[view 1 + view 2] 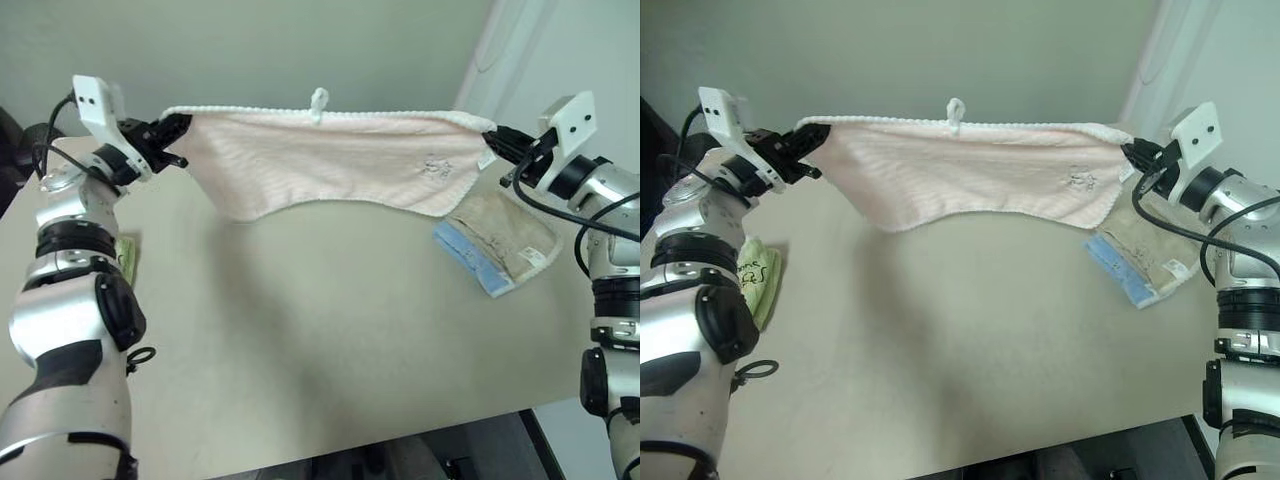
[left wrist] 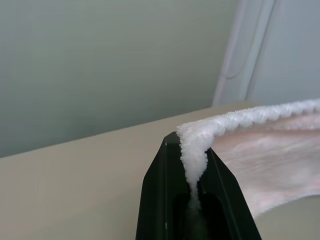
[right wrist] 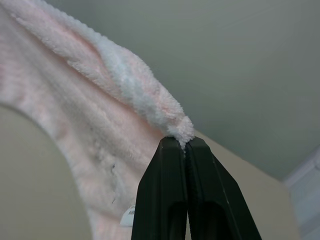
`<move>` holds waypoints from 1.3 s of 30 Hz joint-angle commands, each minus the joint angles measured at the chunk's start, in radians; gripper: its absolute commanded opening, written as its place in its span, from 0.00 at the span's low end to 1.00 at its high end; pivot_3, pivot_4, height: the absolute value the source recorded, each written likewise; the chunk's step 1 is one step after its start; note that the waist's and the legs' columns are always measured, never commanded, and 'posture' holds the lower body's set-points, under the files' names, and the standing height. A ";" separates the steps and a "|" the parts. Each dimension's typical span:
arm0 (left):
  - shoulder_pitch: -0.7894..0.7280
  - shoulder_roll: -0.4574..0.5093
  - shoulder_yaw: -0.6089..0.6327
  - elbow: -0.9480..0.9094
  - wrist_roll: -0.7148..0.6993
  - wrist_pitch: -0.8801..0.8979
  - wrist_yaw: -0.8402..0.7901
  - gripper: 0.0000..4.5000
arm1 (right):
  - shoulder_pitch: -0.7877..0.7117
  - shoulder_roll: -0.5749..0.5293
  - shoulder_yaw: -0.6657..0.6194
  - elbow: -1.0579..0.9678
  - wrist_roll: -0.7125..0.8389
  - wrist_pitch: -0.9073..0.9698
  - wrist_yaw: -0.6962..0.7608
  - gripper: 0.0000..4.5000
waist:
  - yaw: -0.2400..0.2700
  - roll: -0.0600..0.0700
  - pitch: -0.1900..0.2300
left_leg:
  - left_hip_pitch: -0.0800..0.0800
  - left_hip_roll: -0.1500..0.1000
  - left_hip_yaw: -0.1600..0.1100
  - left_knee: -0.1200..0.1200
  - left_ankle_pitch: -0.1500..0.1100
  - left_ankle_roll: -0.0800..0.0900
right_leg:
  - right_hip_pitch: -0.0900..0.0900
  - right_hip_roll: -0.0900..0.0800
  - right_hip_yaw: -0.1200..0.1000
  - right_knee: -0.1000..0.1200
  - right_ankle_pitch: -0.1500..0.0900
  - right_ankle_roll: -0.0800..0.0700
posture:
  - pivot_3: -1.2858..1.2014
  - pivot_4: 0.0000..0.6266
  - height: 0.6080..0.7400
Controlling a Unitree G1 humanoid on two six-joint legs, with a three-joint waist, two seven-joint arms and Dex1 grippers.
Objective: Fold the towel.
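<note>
While I've got the towel (image 1: 330, 165) strung up in the air over the table (image 1: 330, 350), the left gripper (image 1: 172, 133) is clamped on one top corner and the right gripper (image 1: 497, 141) is pinched tight on the other. Top edge runs nearly taut, loop tag (image 1: 319, 101) poking up mid-span, bottom hem sagging clear of the tabletop. To fold it clean I'd keep both corners level, lower so the hanging hem lands flat first, then lay the top edge over it, steering clear of the beige towel (image 1: 505, 238) at my right
</note>
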 commanded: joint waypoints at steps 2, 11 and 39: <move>0.100 0.116 0.022 -0.103 -0.055 0.134 -0.225 0.01 | 0.162 -0.069 -0.119 -0.191 0.121 0.117 0.049 0.00 | -0.001 0.000 0.000 | 0.000 0.000 0.001 -0.001 0.000 0.000 | 0.000 0.000 0.000 0.000 0.000 0.000 | 0.52 0.24 1.00; 0.493 0.243 0.039 -0.384 -0.129 0.374 -0.399 0.01 | 0.501 -0.153 -0.243 -0.520 0.434 0.404 0.182 0.00 | -0.004 -0.001 0.000 | 0.000 0.000 0.002 0.002 0.004 -0.003 | 0.000 0.000 0.001 0.002 -0.007 0.008 | 0.52 0.24 1.00; 0.654 0.187 -0.118 -0.658 -0.071 0.338 -0.203 0.01 | 0.771 -0.161 -0.131 -0.643 0.472 0.510 0.174 0.00 | -0.002 -0.005 -0.003 | -0.002 0.000 0.000 0.002 -0.003 -0.017 | -0.002 0.000 0.002 0.003 -0.013 0.006 | 0.52 0.24 1.00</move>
